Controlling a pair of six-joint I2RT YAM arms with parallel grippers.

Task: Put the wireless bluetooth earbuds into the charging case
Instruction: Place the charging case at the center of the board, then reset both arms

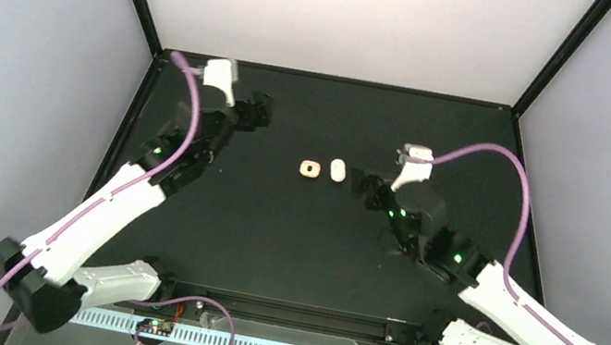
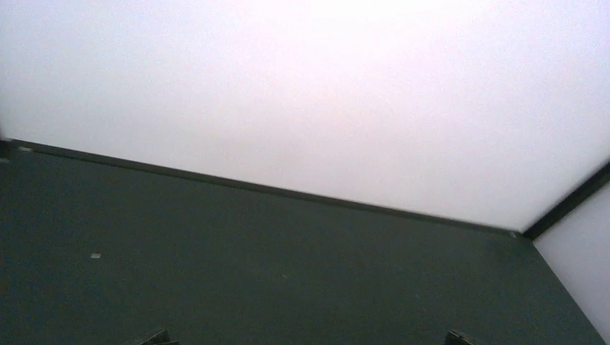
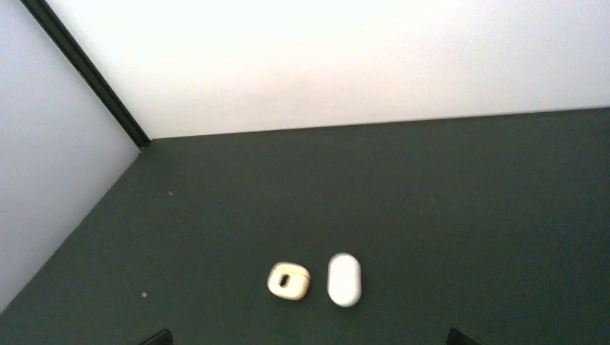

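Two closed charging cases lie side by side at mid-table: a beige squarish one with an oval hole and a white oval one. The earbuds are out of view. My right gripper hovers just right of the white case, open, with only its fingertips showing at the frame's bottom corners and nothing between them. My left gripper is up at the back left, well away from the cases, open and empty, facing bare mat and the back wall.
The black mat is bounded by a black frame, with white walls at the back and sides. A few small pale specks lie on the mat. Purple cables loop off both arms.
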